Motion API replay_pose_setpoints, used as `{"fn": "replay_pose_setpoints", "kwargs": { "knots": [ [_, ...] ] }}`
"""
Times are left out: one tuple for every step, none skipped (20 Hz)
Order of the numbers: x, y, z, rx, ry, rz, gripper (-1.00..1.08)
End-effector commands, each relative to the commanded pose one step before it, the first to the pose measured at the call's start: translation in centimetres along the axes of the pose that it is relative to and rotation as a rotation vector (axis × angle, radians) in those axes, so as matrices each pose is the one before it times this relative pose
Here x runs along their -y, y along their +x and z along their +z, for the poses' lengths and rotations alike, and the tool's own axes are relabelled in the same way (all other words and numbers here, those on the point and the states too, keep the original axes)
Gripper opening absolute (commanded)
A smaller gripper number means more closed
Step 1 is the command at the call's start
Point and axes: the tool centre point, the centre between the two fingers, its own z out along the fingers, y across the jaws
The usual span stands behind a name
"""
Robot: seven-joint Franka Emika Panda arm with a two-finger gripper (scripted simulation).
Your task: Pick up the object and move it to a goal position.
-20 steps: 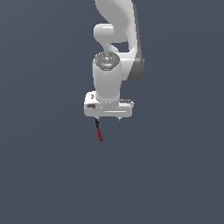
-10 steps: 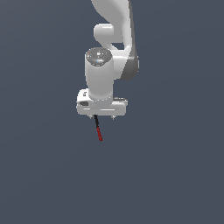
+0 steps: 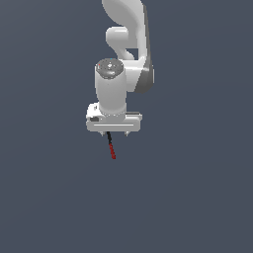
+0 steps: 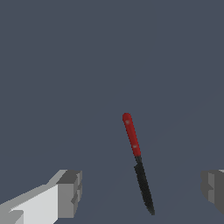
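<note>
While my claw (image 4: 140,192) hangs released, its grey fingers (image 4: 70,192) spread wide, the knife (image 4: 136,159) lies between them on the grey floor, black end nearest me and red end pointing away. In the exterior view it (image 3: 111,147) pokes out just under my palm. I judge I should centre over its middle, sink straight, then pinch across its thin width.

Distant exterior view; close wrist view

Setting: simulated render, no real room.
All around me is one flat, featureless slate-grey ground (image 3: 49,197); my white arm (image 3: 126,44) shows smooth, untextured, computer-drawn surfaces without any furnishings to mark a place.
</note>
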Motion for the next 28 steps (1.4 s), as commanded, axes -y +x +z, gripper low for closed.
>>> {"fn": "replay_pose_setpoints", "kwargs": {
  "knots": [
    [-0.349,-0.372,0.980,-0.00014,0.00254,-0.01948,1.00],
    [-0.160,-0.189,0.472,-0.00049,0.00129,-0.01005,1.00],
    [-0.171,-0.216,0.514,-0.00056,0.00142,-0.01097,1.00],
    [-0.180,-0.244,0.553,-0.00064,0.00153,-0.01191,1.00],
    [-0.190,-0.275,0.592,-0.00073,0.00163,-0.01281,1.00],
    [-0.196,-0.308,0.630,-0.00082,0.00174,-0.01375,1.00],
    [-0.201,-0.344,0.666,-0.00093,0.00184,-0.01467,1.00],
    [-0.204,-0.382,0.700,-0.00104,0.00193,-0.01558,1.00],
    [-0.195,-0.405,0.701,-0.00112,0.00193,-0.01579,1.00],
    [-0.171,-0.395,0.650,-0.00110,0.00179,-0.01482,1.00],
    [-0.150,-0.382,0.600,-0.00107,0.00164,-0.01381,1.00],
    [-0.129,-0.365,0.551,-0.00104,0.00150,-0.01284,1.00],
    [-0.111,-0.347,0.503,-0.00099,0.00137,-0.01186,1.00],
    [-0.095,-0.326,0.458,-0.00093,0.00123,-0.01087,1.00],
    [-0.081,-0.303,0.413,-0.00087,0.00111,-0.00991,1.00],
    [-0.066,-0.279,0.369,-0.00081,0.00099,-0.00897,1.00],
    [-0.056,-0.253,0.327,-0.00074,0.00087,-0.00799,1.00],
    [-0.045,-0.226,0.286,-0.00066,0.00076,-0.00705,1.00],
    [-0.036,-0.197,0.246,-0.00058,0.00065,-0.00611,1.00],
    [-0.029,-0.169,0.207,-0.00050,0.00054,-0.00516,1.00],
    [-0.022,-0.139,0.168,-0.00041,0.00044,-0.00421,1.00],
    [-0.016,-0.109,0.130,-0.00032,0.00034,-0.00328,1.00],
    [-0.015,-0.079,0.093,-0.00022,0.00023,-0.00227,1.00],
    [0.000,-0.044,0.055,-0.00015,0.00016,-0.00153,1.00],
    [-0.025,-0.026,0.020,0.00000,0.00000,0.00000,1.00],
    [0.019,0.064,-0.077,0.00118,0.00005,0.00313,1.00],
    [-0.001,-0.002,0.030,0.00000,0.00000,0.00000,1.00],
    [-0.002,-0.005,0.091,0.00000,0.00000,0.00000,1.00]
  ]
}}
